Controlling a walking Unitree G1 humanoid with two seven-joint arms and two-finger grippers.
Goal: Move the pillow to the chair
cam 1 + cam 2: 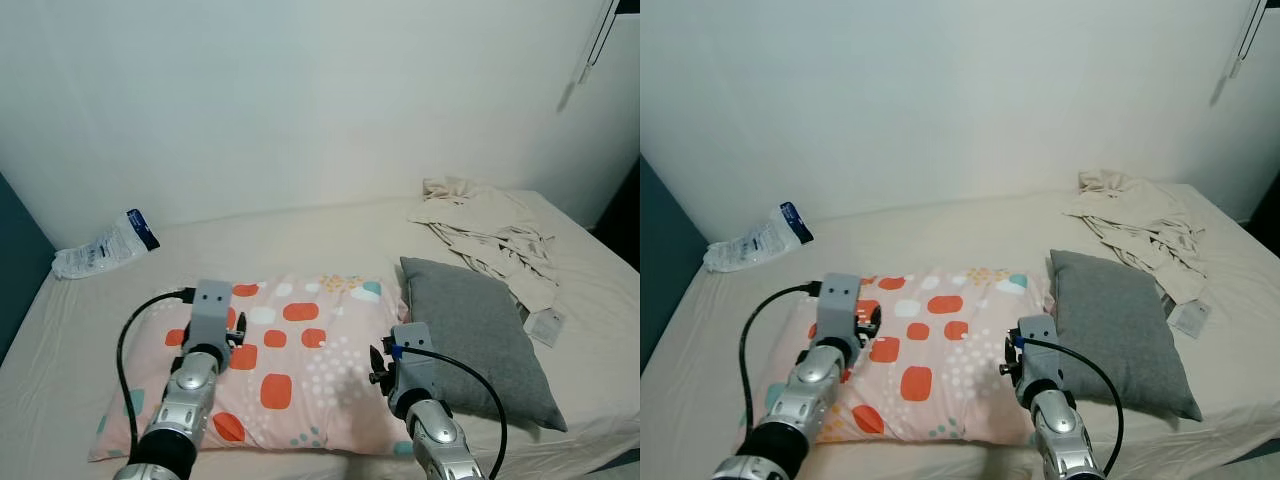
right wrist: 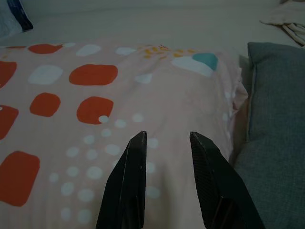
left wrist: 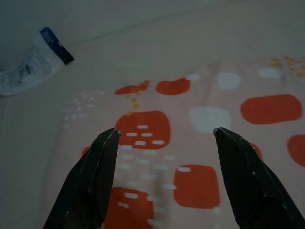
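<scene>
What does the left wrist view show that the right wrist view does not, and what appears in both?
Left wrist view alone: the left gripper with its jaws wide apart.

Right wrist view alone: the plain grey pillow, crumpled beige cloth at the far corner, and the right gripper with jaws parted narrowly.

Both: part of the white plastic packet with a dark blue end lying on the cream bed sheet, and the pink pillow patterned with orange and white patches beneath the jaws.
</scene>
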